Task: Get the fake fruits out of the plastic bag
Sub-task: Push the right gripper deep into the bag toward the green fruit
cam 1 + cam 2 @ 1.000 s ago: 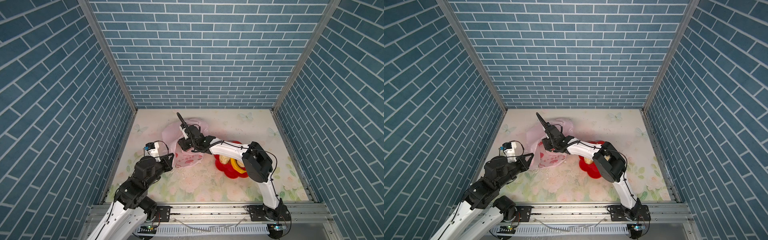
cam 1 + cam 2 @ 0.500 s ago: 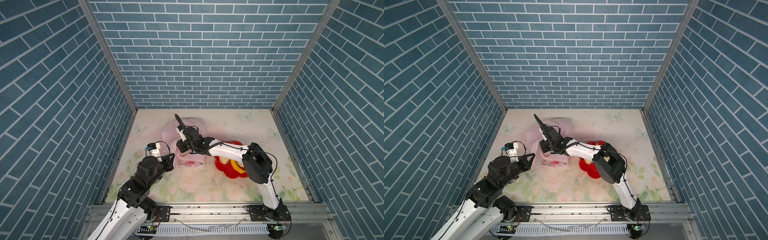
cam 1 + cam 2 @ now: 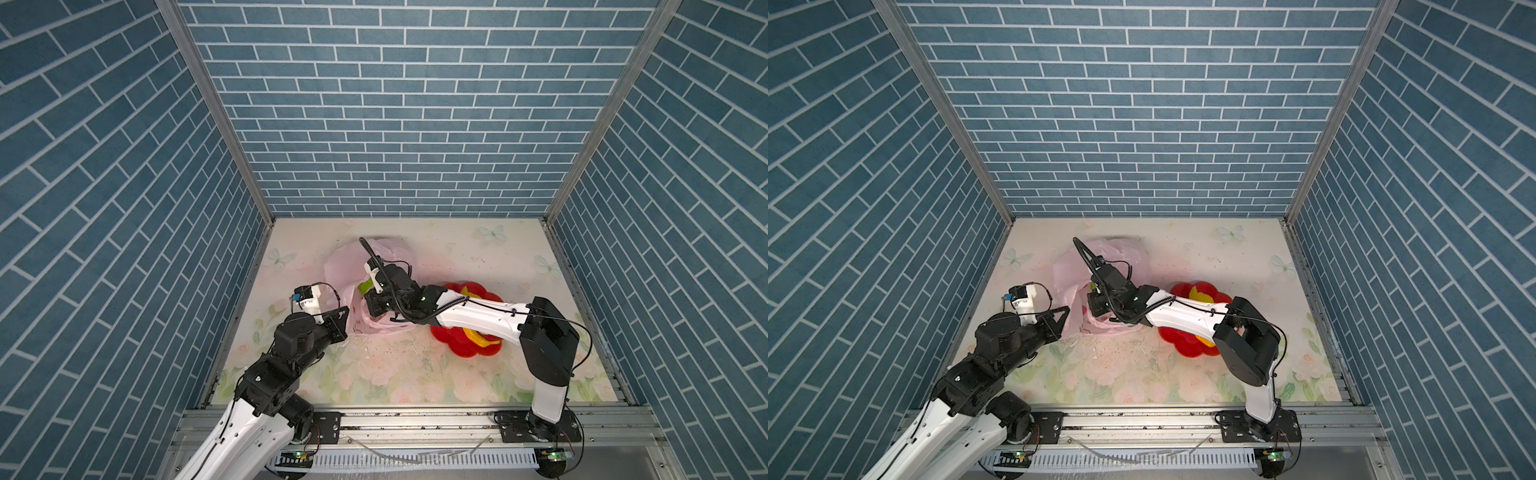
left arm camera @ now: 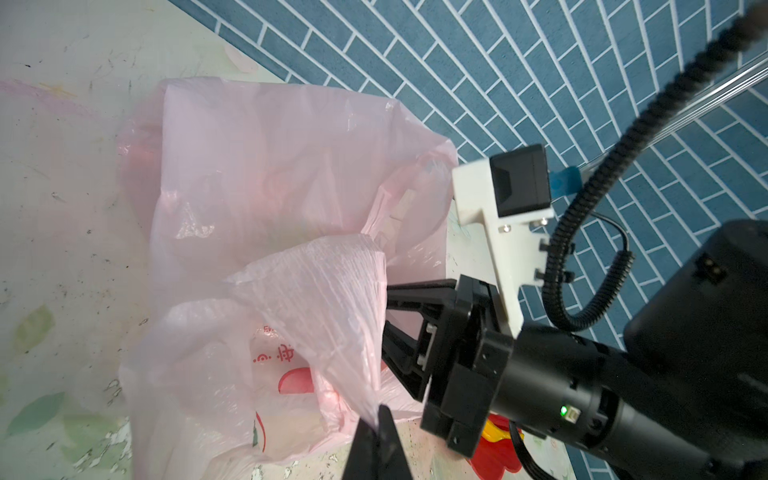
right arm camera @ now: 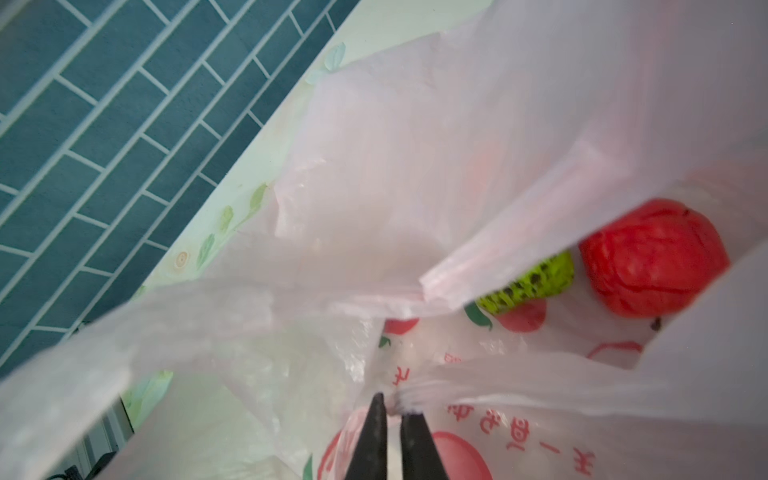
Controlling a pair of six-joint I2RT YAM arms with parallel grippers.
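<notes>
The pale-pink plastic bag lies at the left middle of the mat, its mouth pulled open. My left gripper is shut on a fold of the bag's rim. My right gripper reaches across into the mouth and is shut on a bunched strip of film; its tips are hidden in both top views. Inside the bag lie a red fruit and a green textured ball. A yellow banana and a yellow piece rest in the red dish.
The red flower-shaped dish sits right of the bag, partly under my right forearm. Blue brick walls close the mat on three sides. A metal rail runs along the front edge.
My right gripper has moved a little toward the front into the bag's mouth and its jaws have closed on the film. The left gripper has kept its hold, barely shifting.
</notes>
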